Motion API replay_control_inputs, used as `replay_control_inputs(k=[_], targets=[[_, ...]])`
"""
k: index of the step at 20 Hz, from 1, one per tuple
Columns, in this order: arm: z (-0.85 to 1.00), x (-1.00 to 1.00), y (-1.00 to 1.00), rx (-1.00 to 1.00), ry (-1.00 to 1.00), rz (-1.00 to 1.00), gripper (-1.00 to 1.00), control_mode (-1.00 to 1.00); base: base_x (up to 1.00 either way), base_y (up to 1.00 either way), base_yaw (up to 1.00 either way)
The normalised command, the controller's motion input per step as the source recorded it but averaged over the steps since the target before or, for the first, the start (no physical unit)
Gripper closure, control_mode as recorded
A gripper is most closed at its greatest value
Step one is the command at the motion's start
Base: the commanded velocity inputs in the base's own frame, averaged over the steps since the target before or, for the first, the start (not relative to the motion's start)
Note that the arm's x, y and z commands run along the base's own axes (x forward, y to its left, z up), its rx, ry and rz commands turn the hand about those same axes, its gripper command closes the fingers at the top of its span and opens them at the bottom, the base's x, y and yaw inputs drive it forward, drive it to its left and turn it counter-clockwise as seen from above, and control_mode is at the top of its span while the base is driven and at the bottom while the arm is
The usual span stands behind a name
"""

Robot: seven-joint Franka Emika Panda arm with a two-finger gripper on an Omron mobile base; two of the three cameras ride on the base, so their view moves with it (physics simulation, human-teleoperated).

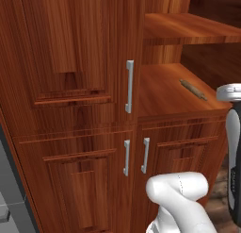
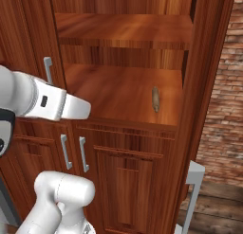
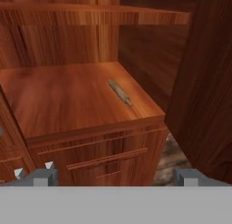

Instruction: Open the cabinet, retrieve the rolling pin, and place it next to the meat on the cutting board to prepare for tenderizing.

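Pincer (image 3: 113,175) tips are seen set wide apart at the near edge of the hand view, nothing between them. Beyond them the cabinet (image 1: 70,62) stands open on its right side, its reddish-brown grained wood showing raised panels and long silver bar handles (image 1: 129,86). On the plain lower shelf (image 3: 59,100) inside, the rolling pin (image 3: 120,92) is laid flat near the right front corner, a slim light-brown cylinder with narrow ends, well ahead of the pincer and untouched. A second shelf (image 2: 123,29) is fixed above
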Motion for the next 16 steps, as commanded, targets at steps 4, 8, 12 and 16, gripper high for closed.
replay_control_inputs(k=[4, 8, 12, 16], targets=[[0.0, 0.23, 0.0, 0.0, 0.07, 0.06, -1.0, -1.0, 0.0, 0.0, 0.0], [0.0, 0.19, -0.04, 0.0, 0.13, 0.02, -1.0, -1.0, 0.0, 0.0, 0.0], [0.0, 0.08, -0.1, 0.0, 0.11, 0.01, -1.0, -1.0, 0.0, 0.0, 0.0], [-0.02, 0.04, -0.18, 0.0, 0.04, 0.0, -1.0, -1.0, 0.0, 0.0, 0.0]])
